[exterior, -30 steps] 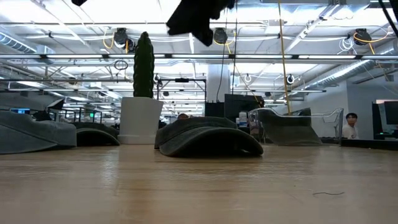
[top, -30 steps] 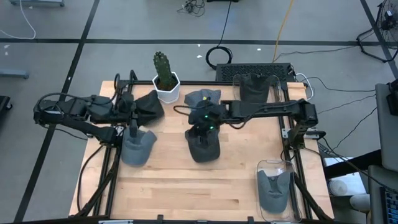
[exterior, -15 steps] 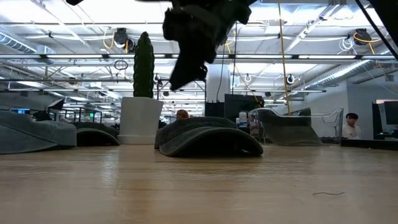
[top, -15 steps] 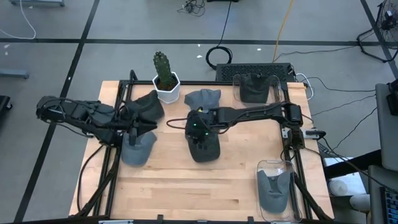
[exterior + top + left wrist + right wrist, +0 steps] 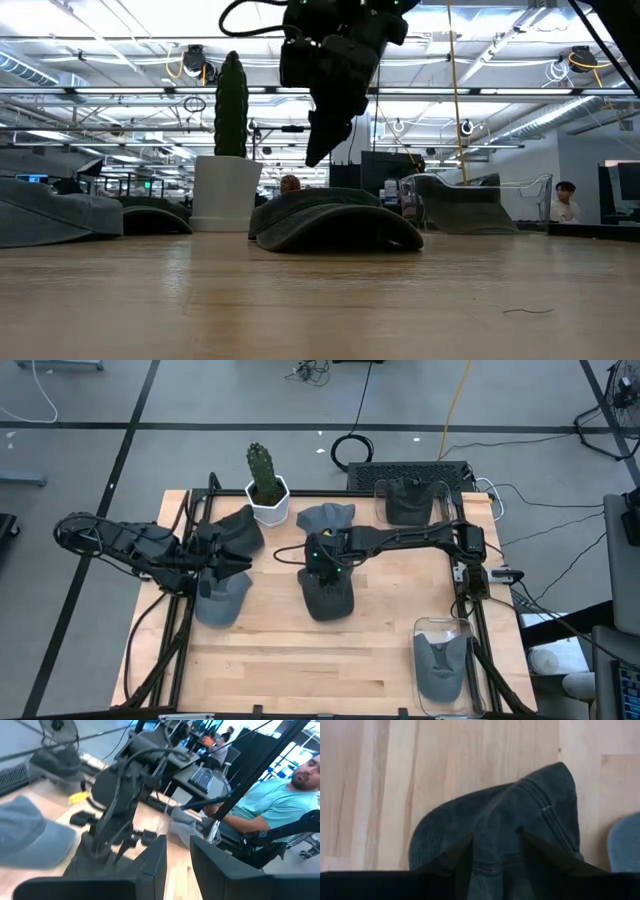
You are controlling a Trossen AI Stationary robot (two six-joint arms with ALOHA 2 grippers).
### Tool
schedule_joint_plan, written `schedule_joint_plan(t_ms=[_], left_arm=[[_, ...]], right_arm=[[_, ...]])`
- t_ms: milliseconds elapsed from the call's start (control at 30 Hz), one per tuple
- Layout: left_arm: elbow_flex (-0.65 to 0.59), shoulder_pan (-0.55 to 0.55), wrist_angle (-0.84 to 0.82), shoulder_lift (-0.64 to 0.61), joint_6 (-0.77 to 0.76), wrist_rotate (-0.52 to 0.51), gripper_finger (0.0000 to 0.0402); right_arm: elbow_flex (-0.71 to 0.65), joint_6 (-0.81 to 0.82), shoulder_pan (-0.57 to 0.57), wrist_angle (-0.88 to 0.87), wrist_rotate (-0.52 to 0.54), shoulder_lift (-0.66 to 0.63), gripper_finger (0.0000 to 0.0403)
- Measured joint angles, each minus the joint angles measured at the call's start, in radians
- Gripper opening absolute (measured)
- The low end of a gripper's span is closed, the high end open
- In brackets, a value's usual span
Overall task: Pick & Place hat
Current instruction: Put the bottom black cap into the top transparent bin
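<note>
While the right arm reaches across the middle of the worktop (image 5: 380,630), its pincer (image 5: 325,140) hangs directly above the dark grey hat (image 5: 326,592) that lies flat on the wood near the centre. Seen level with the tabletop, the tips are clear of the crown, apart from it and not yet touching; seen from the right wrist, the two fingers (image 5: 492,862) straddle the ridge of the hat with cloth visible between them, so the pincer is released and spread, grasping nothing. The step in hand, as a judgement, is the approach for the pick: alignment over the crown looks done, and descent is what remains. The next move calls for a straight lowering until the fingers bracket a fold of cloth, then a clench firm enough to gather soft fabric, which is likely to sag and slip if only a thin pinch is taken. Several other hats surround the target: a blue-grey hat (image 5: 326,518) just behind it, a black hat (image 5: 236,528) beside the potted cactus (image 5: 266,482), a grey hat (image 5: 222,596) at the left, and two more in clear bins (image 5: 440,660) at the right. The left pincer (image 5: 212,555) waits over the left side of the worktop, between the black and grey hats, its fingers (image 5: 155,865) slightly parted and holding nothing.
</note>
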Motion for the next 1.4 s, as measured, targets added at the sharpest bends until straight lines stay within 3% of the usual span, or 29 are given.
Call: schedule_joint_plan(t_ms=[233,467,733,833,1000,1167,1400], left_arm=[[0.000,0.000,0.005,0.003,0.035,0.001,0.0093],[0.000,0.000,0.000,0.003,0.036,0.032,0.0093],[0.000,0.001,0.000,0.003,0.000,-0.033,0.0093],[0.000,0.000,-0.001,0.003,-0.011,-0.047,0.0093],[0.000,0.001,-0.004,0.003,-0.014,-0.072,0.0093],[0.000,0.000,-0.032,0.003,-0.072,-0.109,0.0093],[0.000,0.000,-0.026,0.003,-0.095,-0.152,0.0093]], right_arm=[[-0.063,0.064,0.003,0.016,0.002,-0.002,0.0205],[-0.149,0.113,0.015,0.085,0.003,-0.001,0.0195],[-0.193,0.090,0.016,0.124,-0.001,-0.001,0.0147],[-0.198,0.087,0.017,0.124,-0.012,-0.001,0.0105],[-0.199,0.066,0.017,0.124,-0.137,-0.001,0.0014],[-0.201,0.061,0.018,0.088,-0.154,-0.031,0.0012],[-0.200,0.013,0.017,0.056,-0.098,-0.198,0.0003]])
